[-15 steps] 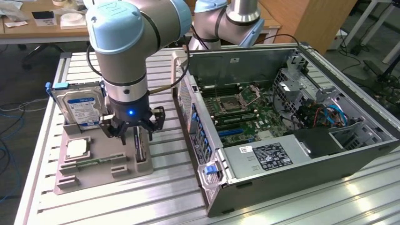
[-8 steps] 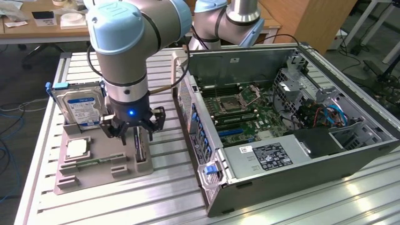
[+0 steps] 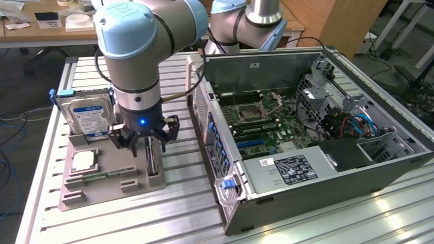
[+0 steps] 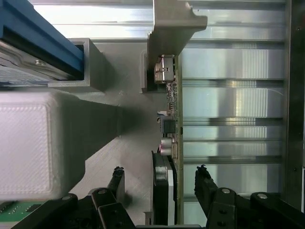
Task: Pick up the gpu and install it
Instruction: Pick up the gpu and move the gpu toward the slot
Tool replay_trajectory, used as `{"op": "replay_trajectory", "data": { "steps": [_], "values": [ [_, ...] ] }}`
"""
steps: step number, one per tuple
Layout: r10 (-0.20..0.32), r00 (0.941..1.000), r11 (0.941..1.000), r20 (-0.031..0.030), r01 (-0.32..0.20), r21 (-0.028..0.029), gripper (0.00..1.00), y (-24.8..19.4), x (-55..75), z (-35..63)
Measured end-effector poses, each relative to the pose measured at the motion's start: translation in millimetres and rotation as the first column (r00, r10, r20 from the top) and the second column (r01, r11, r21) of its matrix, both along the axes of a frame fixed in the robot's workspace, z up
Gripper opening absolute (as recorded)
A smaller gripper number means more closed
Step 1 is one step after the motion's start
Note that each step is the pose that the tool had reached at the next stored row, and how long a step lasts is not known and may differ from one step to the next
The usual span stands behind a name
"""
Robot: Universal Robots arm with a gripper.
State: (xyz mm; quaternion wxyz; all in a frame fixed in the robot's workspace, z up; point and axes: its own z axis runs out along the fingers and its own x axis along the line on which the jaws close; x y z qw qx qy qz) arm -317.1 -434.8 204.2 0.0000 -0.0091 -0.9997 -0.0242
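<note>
Wrist view: gpu [image 4: 165, 191] upright in tray [image 4: 133, 157] slot btwn open fingers [image 4: 206, 183].

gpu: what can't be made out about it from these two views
- Wrist view: the gpu shows edge-on, so neither face can be read; one end runs off the picture's edge between the fingers of the gripper.
- Exterior view: the gripper covers most of the gpu, hiding how it sits in the holder.
- Exterior view: the motherboard slots are too small to tell apart.
</note>
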Motion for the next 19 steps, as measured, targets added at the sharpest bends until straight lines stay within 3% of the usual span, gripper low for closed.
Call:
{"op": "replay_trajectory", "data": {
  "steps": [15, 17, 19],
  "values": [
    [0.000, 1.0000, 1.0000, -0.0001, 0.000, 0.0000, 0.69, 1.8, -0.3, -1.7],
    [0.000, 1.0000, 1.0000, -0.0001, 0.000, 0.0000, 0.56, 1.8, -0.3, -1.7],
    [0.000, 1.0000, 1.0000, -0.0001, 0.000, 0.0000, 0.50, 1.8, -0.3, -1.7]
  ]
}}
